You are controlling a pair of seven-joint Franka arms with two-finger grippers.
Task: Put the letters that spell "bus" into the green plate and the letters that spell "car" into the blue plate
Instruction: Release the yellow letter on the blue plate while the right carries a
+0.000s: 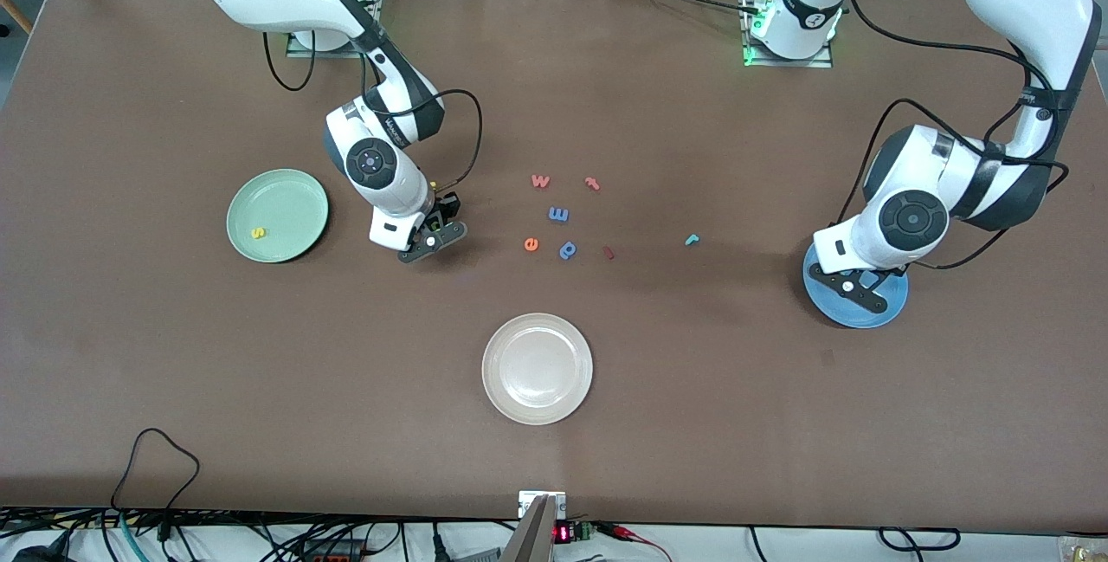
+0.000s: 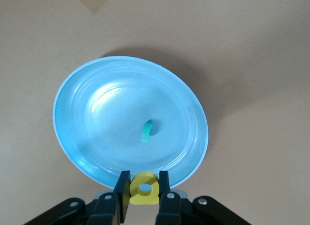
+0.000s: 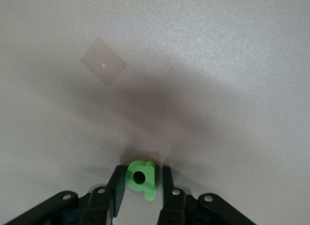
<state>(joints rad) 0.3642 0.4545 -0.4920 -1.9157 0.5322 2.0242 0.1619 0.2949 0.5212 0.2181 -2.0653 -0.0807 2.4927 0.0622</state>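
Note:
My left gripper [image 2: 144,185] is shut on the yellow "a" [image 2: 144,192] and hangs over the rim of the blue plate [image 2: 111,113], also seen as the blue plate [image 1: 874,313] under my left gripper [image 1: 857,285]. A teal "c" [image 2: 147,131] lies in that plate. My right gripper [image 3: 140,180] is down at the table beside the green plate [image 1: 290,198]. The green "b" [image 3: 141,178] sits between its fingers, against one pad, a narrow gap to the other. A yellow "s" [image 1: 258,233] lies in the green plate. The teal "r" [image 1: 692,240] lies on the table.
Loose letters lie mid-table: a pink "w" [image 1: 540,181], a pink "t" [image 1: 592,184], a blue letter [image 1: 558,215], an orange "e" [image 1: 531,243], a blue "p" [image 1: 567,249] and a dark red piece [image 1: 608,252]. A white plate [image 1: 537,406] sits nearer the front camera.

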